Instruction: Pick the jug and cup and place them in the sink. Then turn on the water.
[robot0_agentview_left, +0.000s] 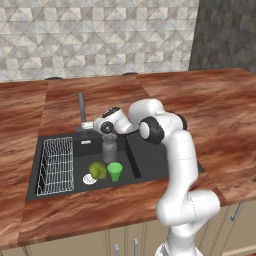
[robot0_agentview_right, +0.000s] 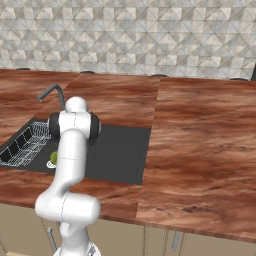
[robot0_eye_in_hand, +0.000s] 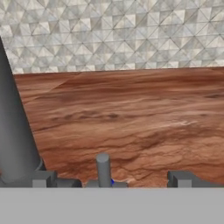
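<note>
Jug (robot0_agentview_left: 109, 148) and cup (robot0_agentview_left: 115, 171) already stand in the sink (robot0_agentview_left: 150, 160); the claw (robot0_eye_in_hand: 111, 179), spread wide and empty, sits at the faucet (robot0_agentview_left: 81, 107) handle (robot0_eye_in_hand: 103, 168) and should nudge it sideways gently

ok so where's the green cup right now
In the left base view the cup stands inside the sink, near its front wall, just right of the yellow-green fruit and in front of the jug.

Reddish wood-grain counter (robot0_agentview_left: 210, 110), pale geometric-tile backsplash (robot0_agentview_left: 95, 35) — darker grey wall (robot0_agentview_left: 225, 35) at right, beige cabinets (robot0_agentview_right: 200, 245) below
</note>
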